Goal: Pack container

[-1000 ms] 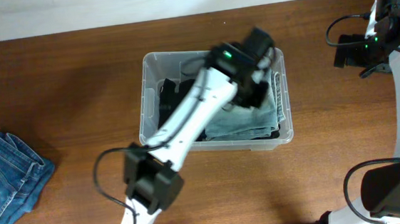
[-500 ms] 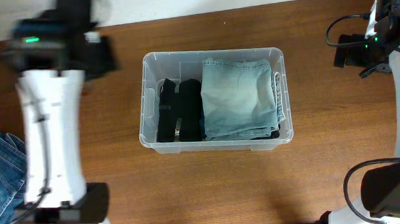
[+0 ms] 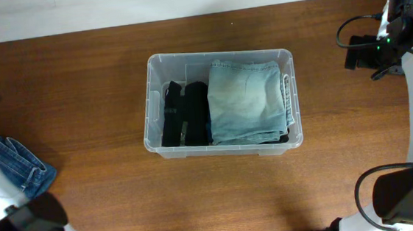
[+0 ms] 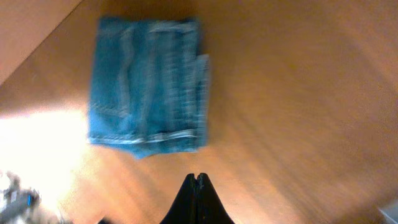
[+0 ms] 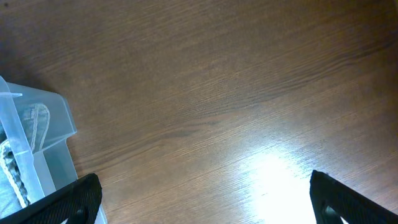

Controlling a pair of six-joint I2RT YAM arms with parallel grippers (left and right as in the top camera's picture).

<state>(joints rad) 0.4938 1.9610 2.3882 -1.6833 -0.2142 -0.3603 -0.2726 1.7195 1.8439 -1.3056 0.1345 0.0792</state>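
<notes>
Soft overhead light, glare at the wrists.
The overhead view is evenly lit, sharp on the clear plastic rectangular bin [image 3: 224,147] and brown wooden table [image 3: 78,81]. The left wrist view is motion-blurred, smearing the folded blue denim jeans [image 4: 146,87], with white glare at its left edge. The right wrist view is crisp, with a bright sheen low.

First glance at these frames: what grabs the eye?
The clear container in the middle of the table, with pale folded jeans filling its right side and black clothes on its left. Next, darker blue jeans lie folded on the table at the far left, with the left gripper shut and empty just short of them.
</notes>
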